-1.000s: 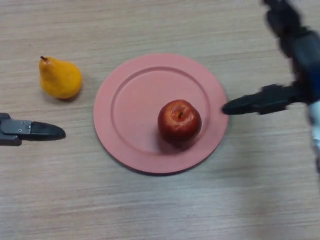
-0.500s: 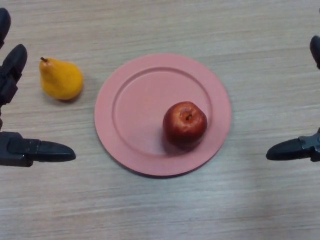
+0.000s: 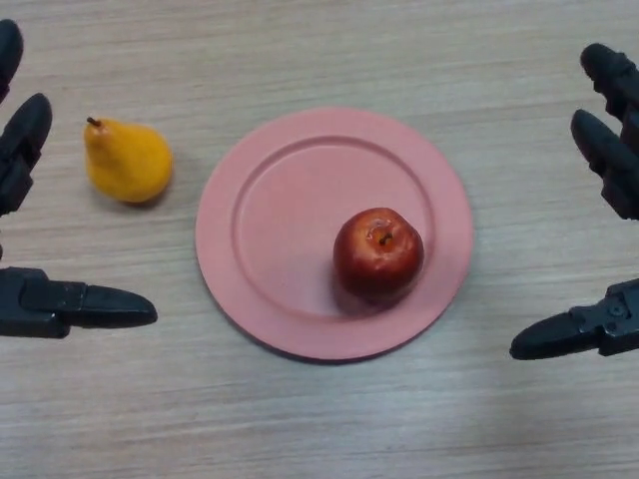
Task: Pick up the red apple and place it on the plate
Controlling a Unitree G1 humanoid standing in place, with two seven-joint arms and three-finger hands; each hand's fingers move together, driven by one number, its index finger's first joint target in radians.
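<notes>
A red apple (image 3: 378, 252) stands upright on the pink plate (image 3: 280, 210), right of the plate's middle. My left hand (image 3: 40, 299) shows at the left edge, open, fingers straight, clear of the plate. My right hand (image 3: 609, 160) shows at the right edge, open, thumb (image 3: 569, 334) pointing left, apart from the plate and the apple. Neither hand touches anything.
A yellow pear (image 3: 128, 160) lies on the wooden table (image 3: 319, 429) to the left of the plate, close to my left hand's fingers.
My right hand has drawn back from the plate's right rim to the right edge. My left hand's fingers have come into view at the upper left. The apple stays on the plate.
</notes>
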